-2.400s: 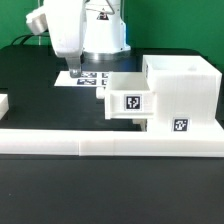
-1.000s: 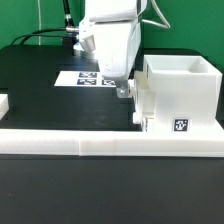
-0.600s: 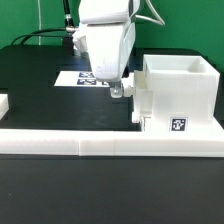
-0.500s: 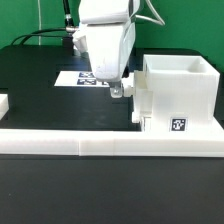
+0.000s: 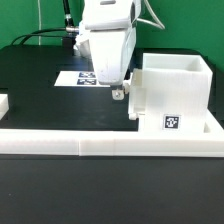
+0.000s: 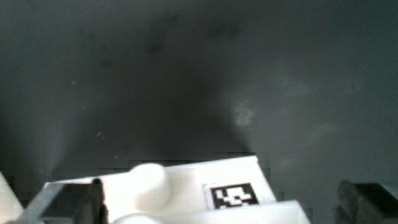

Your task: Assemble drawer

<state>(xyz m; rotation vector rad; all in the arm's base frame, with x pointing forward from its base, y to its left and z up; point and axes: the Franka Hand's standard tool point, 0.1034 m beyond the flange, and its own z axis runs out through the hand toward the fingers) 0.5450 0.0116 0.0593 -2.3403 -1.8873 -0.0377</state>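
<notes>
Exterior view: low, off the arm, looks down at a slant across the long white rail in the foreground onto the black table, with the arm, the drawer casing and the marker board at middle range. Wrist view: on the wrist, aimed down, very near the table. Shared: a tagged white drawer part and black tabletop.
</notes>
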